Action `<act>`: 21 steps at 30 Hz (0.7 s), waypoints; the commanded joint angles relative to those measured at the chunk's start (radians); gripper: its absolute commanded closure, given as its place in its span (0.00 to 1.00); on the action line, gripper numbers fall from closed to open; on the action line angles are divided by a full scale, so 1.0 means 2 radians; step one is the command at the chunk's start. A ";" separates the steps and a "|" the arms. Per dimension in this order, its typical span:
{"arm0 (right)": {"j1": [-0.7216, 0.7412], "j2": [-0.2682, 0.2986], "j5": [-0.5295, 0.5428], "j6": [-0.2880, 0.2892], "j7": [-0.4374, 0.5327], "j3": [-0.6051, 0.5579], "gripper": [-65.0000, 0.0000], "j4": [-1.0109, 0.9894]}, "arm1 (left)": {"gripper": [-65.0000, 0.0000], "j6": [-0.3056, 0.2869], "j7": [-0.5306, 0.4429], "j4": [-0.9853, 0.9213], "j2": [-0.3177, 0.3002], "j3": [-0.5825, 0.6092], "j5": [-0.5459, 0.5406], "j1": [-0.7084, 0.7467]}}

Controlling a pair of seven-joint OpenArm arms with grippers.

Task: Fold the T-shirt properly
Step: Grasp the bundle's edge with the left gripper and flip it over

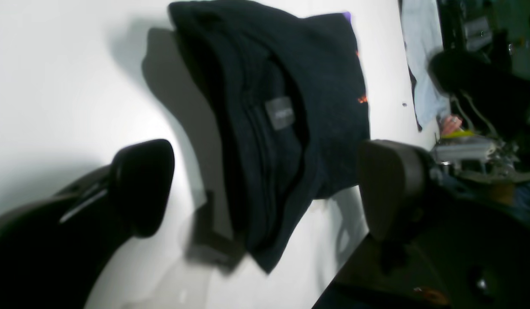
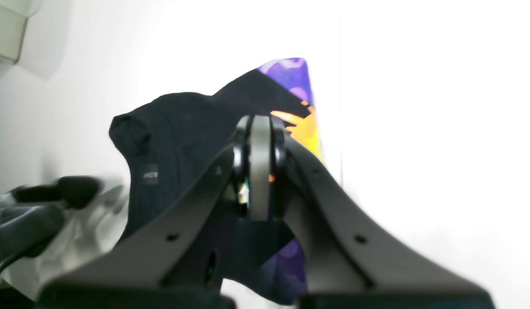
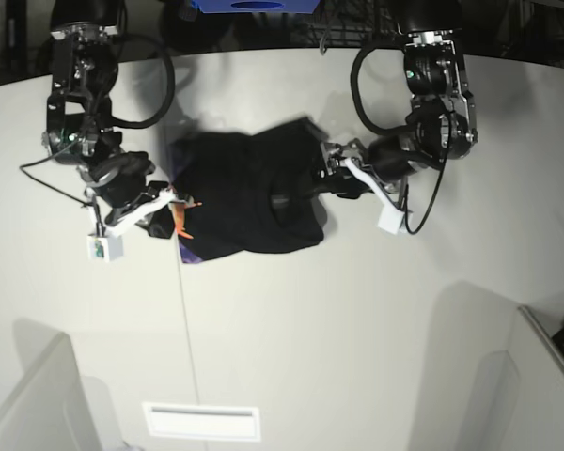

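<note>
T-shirt: rumpled black cloth heap.

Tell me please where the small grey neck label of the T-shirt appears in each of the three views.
Left wrist: the grey neck label sits near the picture's middle, on the T-shirt.
Right wrist: left of middle, beside the shut right gripper.
Base: it cannot be made out.
Shared landmark: the orange and purple print at the shirt's edge.
</note>
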 commanded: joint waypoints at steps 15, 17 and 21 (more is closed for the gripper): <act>0.003 0.006 0.004 0.032 0.012 0.007 1.00 0.008 | 0.00 0.016 -0.112 -0.178 0.008 0.091 -0.012 -0.056; 0.003 0.006 0.004 0.033 0.012 0.008 1.00 0.008 | 0.00 0.027 -0.113 -0.188 0.008 0.088 -0.012 -0.063; 0.003 0.006 0.004 0.034 0.012 0.008 1.00 0.008 | 0.00 0.027 -0.110 -0.189 0.008 0.091 -0.012 -0.074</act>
